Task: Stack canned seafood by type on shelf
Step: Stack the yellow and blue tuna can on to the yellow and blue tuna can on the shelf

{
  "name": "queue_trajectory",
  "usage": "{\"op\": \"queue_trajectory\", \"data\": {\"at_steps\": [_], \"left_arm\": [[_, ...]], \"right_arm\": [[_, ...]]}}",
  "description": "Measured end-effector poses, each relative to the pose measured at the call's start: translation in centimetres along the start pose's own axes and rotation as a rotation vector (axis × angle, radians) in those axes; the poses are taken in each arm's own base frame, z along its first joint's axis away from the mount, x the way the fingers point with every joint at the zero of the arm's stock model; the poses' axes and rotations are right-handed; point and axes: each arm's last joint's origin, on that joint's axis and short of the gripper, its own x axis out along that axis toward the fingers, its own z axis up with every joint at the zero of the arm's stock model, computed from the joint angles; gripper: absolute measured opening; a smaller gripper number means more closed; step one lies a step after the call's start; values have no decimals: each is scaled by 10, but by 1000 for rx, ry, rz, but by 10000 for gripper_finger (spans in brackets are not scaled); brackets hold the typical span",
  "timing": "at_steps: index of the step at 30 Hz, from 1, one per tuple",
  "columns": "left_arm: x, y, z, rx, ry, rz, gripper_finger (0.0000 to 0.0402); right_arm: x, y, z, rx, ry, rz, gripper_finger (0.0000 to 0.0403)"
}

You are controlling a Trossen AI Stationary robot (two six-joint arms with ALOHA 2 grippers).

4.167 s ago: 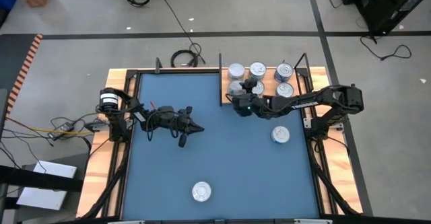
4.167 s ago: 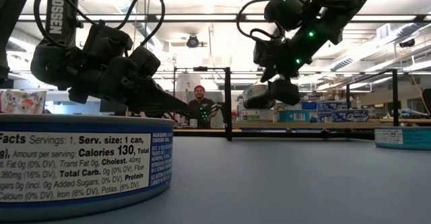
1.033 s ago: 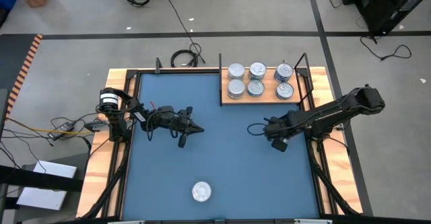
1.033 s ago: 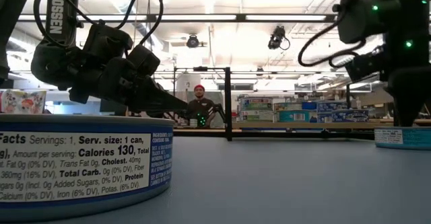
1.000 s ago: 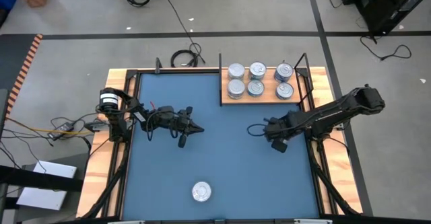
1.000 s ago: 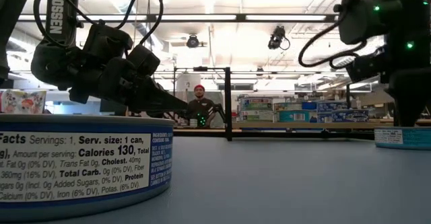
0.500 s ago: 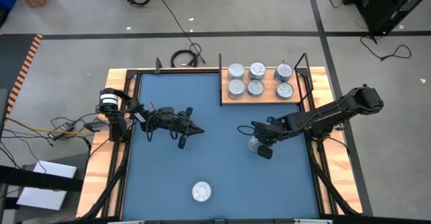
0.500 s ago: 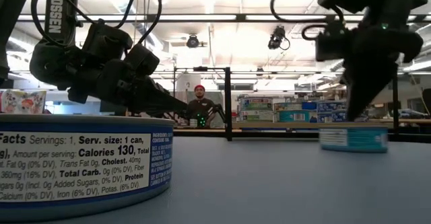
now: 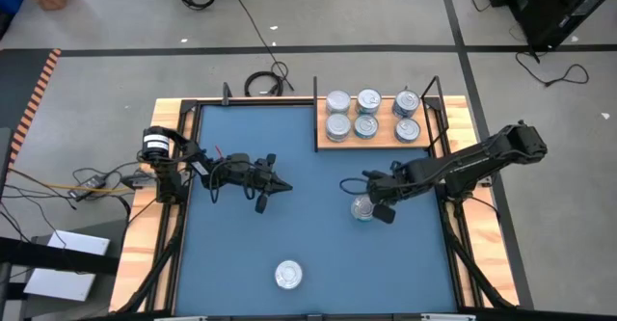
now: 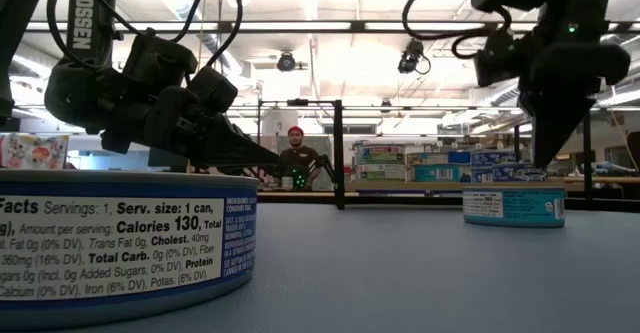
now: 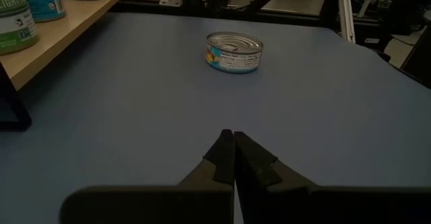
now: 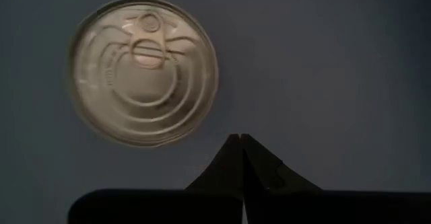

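A wooden-edged counter [image 9: 145, 227] carries a large blue mat [image 9: 308, 254]. The landmark is the shelf [image 9: 376, 140], a light-brown wooden board at the mat's far right corner. Six tins of canned seafood [image 9: 366, 126] stand on it in two rows of three; from above only their silver lids show, so their types cannot be told. In the low view the shelf tins are small and distant, their labels unreadable.

A loose tin [image 9: 362, 208] sits upright on the mat on the near side of the shelf, a little way off it. The right end effector [image 9: 384, 211] points down just beside this tin, partly overlapping its edge in the high view. Its wrist view shows the fingers pressed together into a single point, gripping nothing, with the tin's pull-tab lid [image 12: 143, 71] clear of the tips. In the low view the arm's upper part is cut off.

Another tin [image 9: 288, 275] stands well away from the shelf, near the mat's front edge. It fills the low view's corner, cropped, with nutrition text readable.

The left end effector [image 9: 281, 186] hangs over the mat a little to the left of the shelf and nearer the front, fingers closed and empty.

A person [image 10: 297, 159] stands in the room beyond, partly hidden.
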Motion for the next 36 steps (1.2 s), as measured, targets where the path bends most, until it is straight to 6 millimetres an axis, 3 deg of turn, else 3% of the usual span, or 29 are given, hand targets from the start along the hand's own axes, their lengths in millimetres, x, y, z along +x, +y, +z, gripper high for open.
{"op": "queue_trajectory", "data": {"at_steps": [10, 16, 27, 32, 36], "left_arm": [[0, -1, 0, 0, 2, -3, 5], [0, -1, 0, 0, 2, -3, 5], [0, -1, -2, -6, 21, -2, 5], [0, -1, -3, -8, 26, -1, 5], [0, -1, -3, -7, 26, 3, 5]], "right_arm": [[34, 14, 1, 3, 123, -57, 0], [47, 29, 3, 24, 147, 46, 0], [34, 65, 17, -29, -103, 309, 18], [22, 74, 20, -58, -185, 242, 64], [7, 88, 22, -193, -259, 243, 111]]}}
